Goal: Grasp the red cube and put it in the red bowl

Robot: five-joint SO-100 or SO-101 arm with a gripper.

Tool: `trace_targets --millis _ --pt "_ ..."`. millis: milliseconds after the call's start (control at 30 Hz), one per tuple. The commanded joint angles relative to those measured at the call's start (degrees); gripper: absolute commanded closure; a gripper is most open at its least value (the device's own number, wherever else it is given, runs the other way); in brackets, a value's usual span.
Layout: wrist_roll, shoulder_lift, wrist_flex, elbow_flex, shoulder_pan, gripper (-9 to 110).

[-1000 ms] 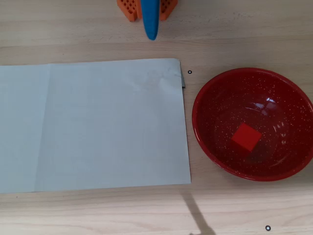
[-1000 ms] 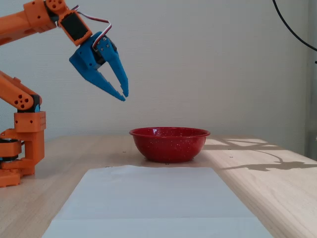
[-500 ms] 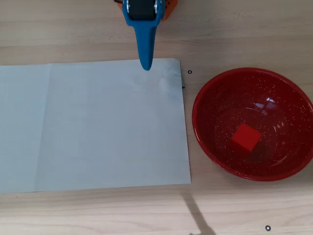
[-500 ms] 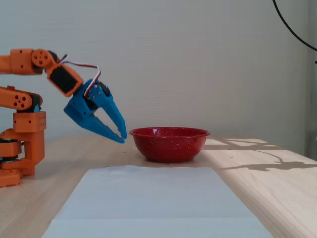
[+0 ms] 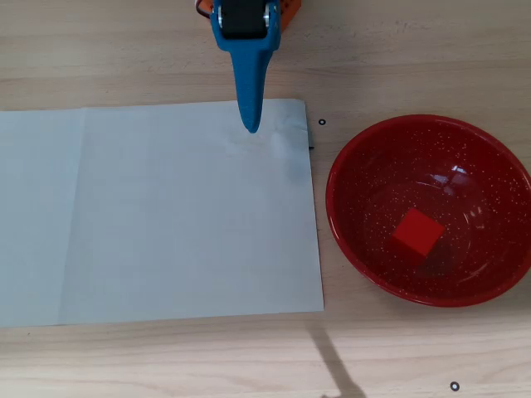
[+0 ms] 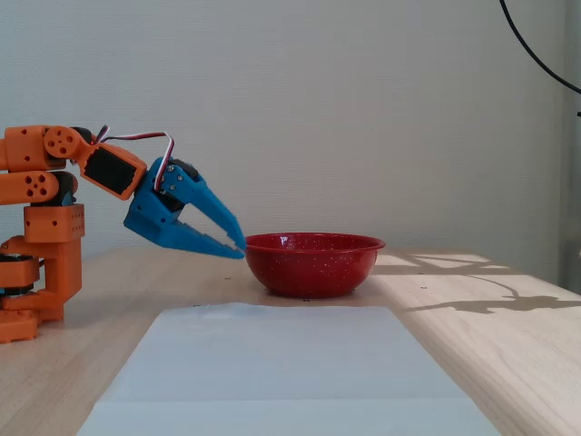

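Red cube (image 5: 417,231): lies inside the red bowl (image 5: 348,170), on the bowl floor slightly below centre in the overhead view. Hidden by the bowl wall in the fixed view.
Cube orientation: rotated, so its top face reads as a diamond in the overhead view, one corner pointing up-right toward the bowl centre. Faces look equal, so no long axis to record.
Red bowl, fixed view (image 6: 313,265): upright on the wooden table (image 5: 124,58), opening upward; speckled with white dots.
Bowl position: right of the white paper sheet (image 5: 158,215) in the overhead view, near the sheet's right edge but not on it.
Gripper (image 6: 238,246): blue fingers slightly parted, tips close together, nothing between them. Holds nothing.
Gripper pose: in the fixed view it slopes down and to the right, tips just beside the bowl's left rim and at about rim height.
Gripper, overhead view (image 5: 251,126): tip points down the frame, over the sheet's top edge, well apart from the cube.
Arm (image 6: 45,218): orange, folded at the left of the fixed view.
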Motion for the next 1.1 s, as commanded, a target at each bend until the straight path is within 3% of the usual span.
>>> trace_targets --millis 0,200,1067 --pt "-1.1 3.0 4.5 0.8 1.8 101" --pt "0.0 3.0 15.6 0.8 0.6 101" --pt "-4.3 2.9 15.9 0.8 1.3 101"
